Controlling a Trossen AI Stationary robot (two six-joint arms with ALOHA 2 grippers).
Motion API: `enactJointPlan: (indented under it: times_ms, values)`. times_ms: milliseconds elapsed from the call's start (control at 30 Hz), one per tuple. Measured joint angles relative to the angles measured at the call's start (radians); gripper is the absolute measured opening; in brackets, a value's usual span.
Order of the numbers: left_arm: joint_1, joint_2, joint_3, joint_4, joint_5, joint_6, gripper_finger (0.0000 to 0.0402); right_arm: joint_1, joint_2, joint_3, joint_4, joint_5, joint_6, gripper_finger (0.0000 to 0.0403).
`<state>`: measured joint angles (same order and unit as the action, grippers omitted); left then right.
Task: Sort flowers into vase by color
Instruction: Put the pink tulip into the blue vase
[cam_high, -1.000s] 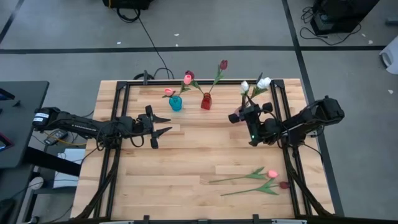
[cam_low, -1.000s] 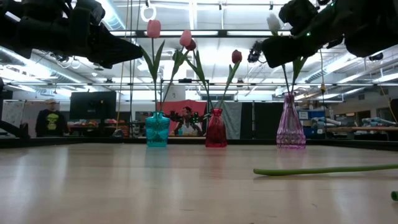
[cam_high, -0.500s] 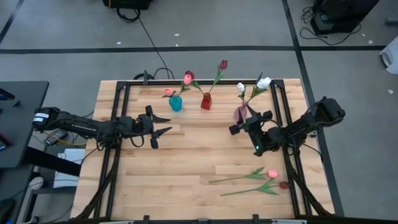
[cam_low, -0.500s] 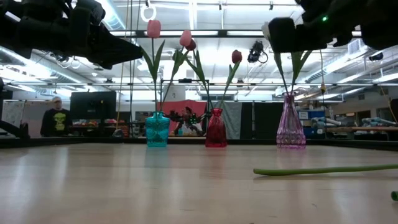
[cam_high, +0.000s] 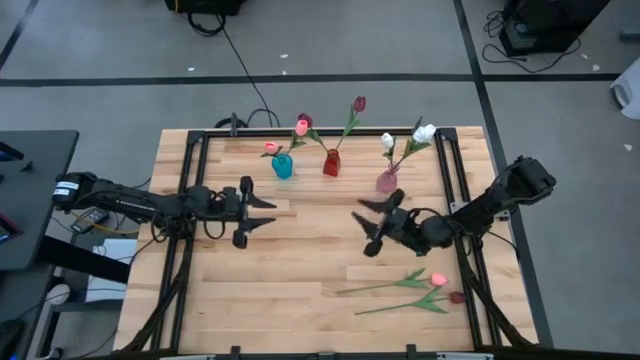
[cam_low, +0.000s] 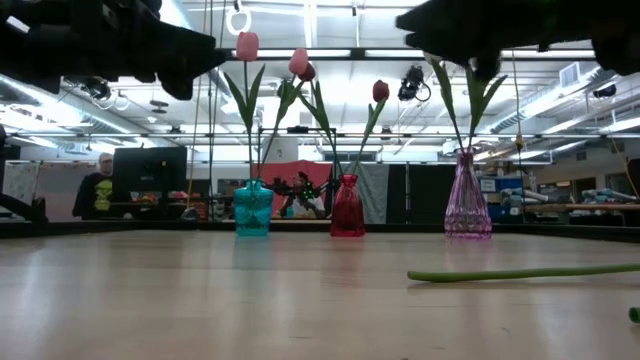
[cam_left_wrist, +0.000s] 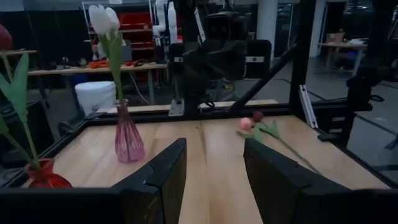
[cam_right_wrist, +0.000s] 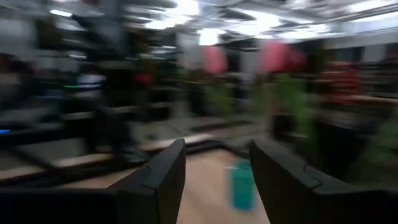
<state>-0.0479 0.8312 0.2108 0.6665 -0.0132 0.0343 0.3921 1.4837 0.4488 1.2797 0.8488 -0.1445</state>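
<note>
White pair sorted: two white tulips (cam_high: 424, 132) stand in the pink vase (cam_high: 387, 181) at the back right of the table (cam_high: 300, 290). Teal vase (cam_high: 283, 166) holds two pink tulips (cam_high: 302, 127), though a darker head shows just behind one of them in the low view, that stem belongs to the red vase. Red vase (cam_high: 331, 163) holds two dark red tulips (cam_high: 359, 103)

Left to do: two flowers lying flat at the front right, one pink head (cam_high: 438, 279) and one dark red head (cam_high: 457, 297), stems pointing left. By my read pink goes to teal, dark red goes to the red vase. So roughly three quarters done

Right gripper (cam_high: 372, 228) is over mid-table, between the pink vase and the lying stems, fingers spread apart, nothing between them. Right wrist view is smeared, so arm looks mid-swing. Probably heading for the loose flowers next

Left gripper (cam_high: 256, 212) hangs over the left-centre of the table, fingers parted, empty, well apart from all vases. Left wrist view confirms a clear gap between its fingers (cam_left_wrist: 163, 177)
</note>
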Motion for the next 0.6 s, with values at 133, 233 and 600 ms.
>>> enactJointPlan:
  times_ms: [133,233,600]
  values:
    - [0.0,0.034,0.0,0.011,0.013,-0.043,0.0166,-0.1,0.0,0.0,-0.185,-0.27,0.189,0.0185]
    - [0.0,0.072,0.0,0.007,0.054,-0.065,0.0166,-0.19,0.0,0.001,-0.381,-0.423,0.338,0.0174]
    - [-0.005,0.26,0.102,-0.035,0.05,-0.176,0.0166,-0.314,-0.136,0.045,-0.746,-0.561,0.268,0.0151]
